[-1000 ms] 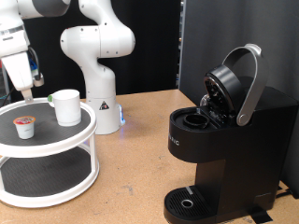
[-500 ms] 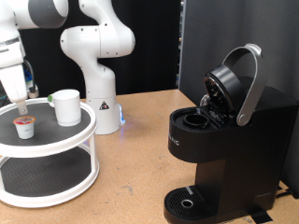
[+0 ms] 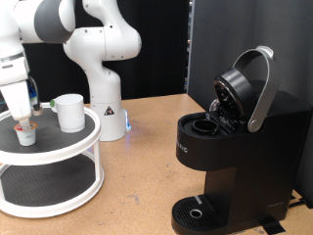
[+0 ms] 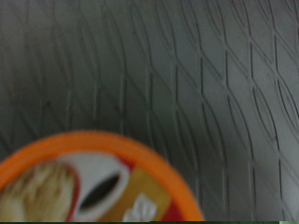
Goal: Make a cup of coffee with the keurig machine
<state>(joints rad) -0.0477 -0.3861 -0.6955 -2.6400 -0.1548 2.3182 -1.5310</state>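
The cup (image 3: 69, 112), a plain white mug, stands on the top tier of the white round stand (image 3: 59, 147) at the exterior view's left. Beside it sits a small white pod (image 3: 25, 135). My gripper (image 3: 22, 122) has come straight down onto the pod; its fingertips reach the pod's top and they are wide apart. The wrist view shows the pod's orange-rimmed lid (image 4: 89, 182) very close, blurred, over the stand's dark mesh. The keurig machine (image 3: 235, 147) stands at the right, black, with its lid and silver handle raised and the pod chamber (image 3: 205, 125) exposed.
The robot's white base (image 3: 103, 78) rises behind the stand. A black panel (image 3: 245, 39) backs the machine. Brown tabletop (image 3: 137, 186) lies between the two-tier stand and the machine. The round drip base (image 3: 201, 211) sits at the machine's foot.
The gripper has moved down, from above the pod onto it. The cup and machine have not moved.
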